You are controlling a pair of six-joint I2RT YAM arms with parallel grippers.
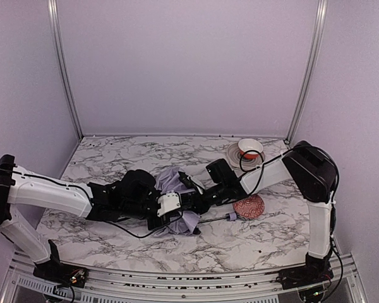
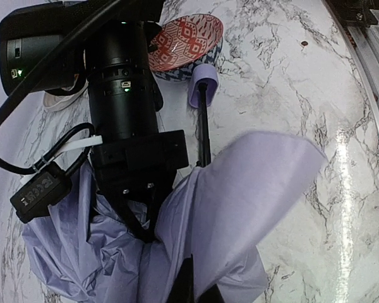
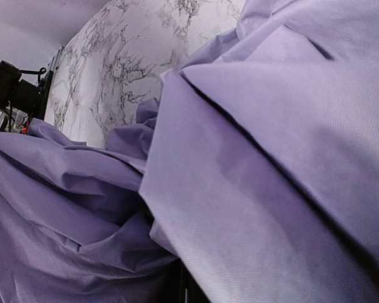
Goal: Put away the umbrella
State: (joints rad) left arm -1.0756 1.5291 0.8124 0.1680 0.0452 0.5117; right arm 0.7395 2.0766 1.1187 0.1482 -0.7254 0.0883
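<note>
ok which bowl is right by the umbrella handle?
The red patterned bowl, beside the lavender handle; the white bowl sits farther back on a plate.

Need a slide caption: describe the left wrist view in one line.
Right end effector pinches the lavender umbrella; its handle beside red bowl.

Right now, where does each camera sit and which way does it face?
Top external: above and behind the bases, looking down at the marble table; left arm and right arm meet at the umbrella.
Left wrist: on the left arm, facing the right arm's wrist, umbrella and red patterned bowl; own fingers at bottom edge.
Right wrist: pressed into umbrella fabric, marble beyond; own fingers barely show.
Shared: top and left wrist both see that bowl.
</note>
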